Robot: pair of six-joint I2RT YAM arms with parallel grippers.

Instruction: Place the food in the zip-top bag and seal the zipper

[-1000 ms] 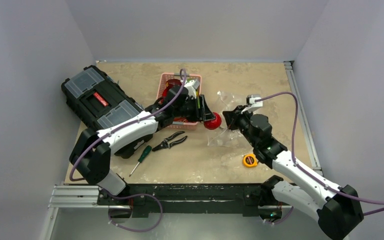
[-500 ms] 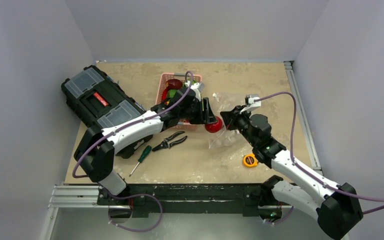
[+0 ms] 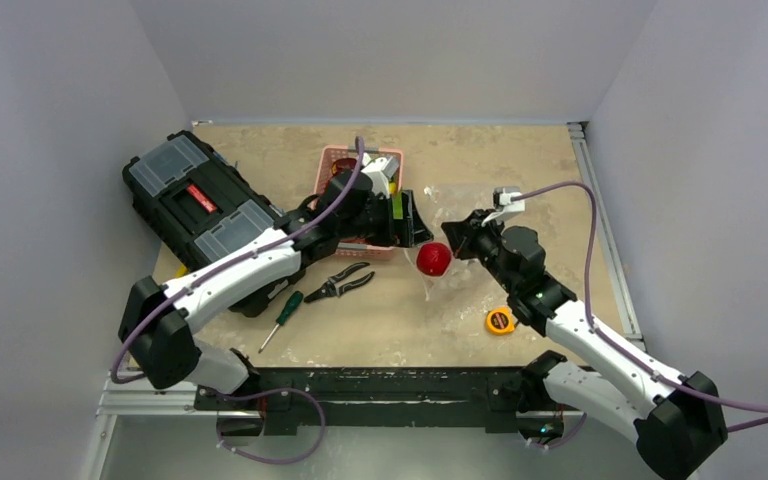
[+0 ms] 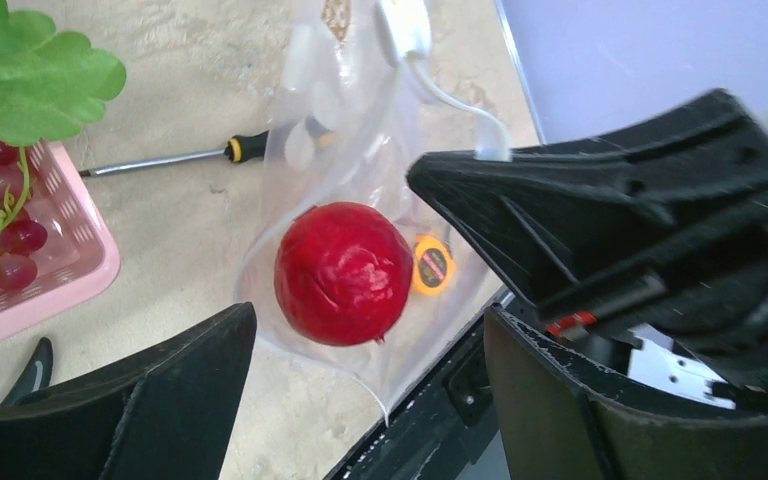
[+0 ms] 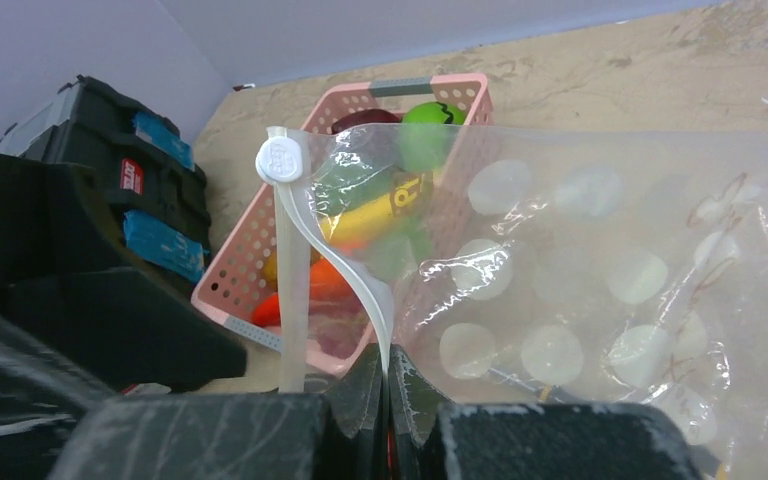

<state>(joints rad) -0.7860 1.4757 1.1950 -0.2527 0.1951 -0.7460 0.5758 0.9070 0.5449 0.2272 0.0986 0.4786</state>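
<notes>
Lying beyond left tool (image 4: 370,318): red fruit (image 4: 342,272)

A red fruit (image 3: 433,259) is in the mouth of the zip-top bag between the left claw (image 3: 415,228) and right claw (image 3: 452,238).

a lab test cell: plain grey walls (image 3: 60,110) boxing a table (image 3: 530,160).

Open tabletop (image 3: 400,320) between pliers (image 3: 340,283) and tape measure (image 3: 500,321); pink basket (image 5: 245,258) near zip-top bag (image 5: 600,260).
</notes>
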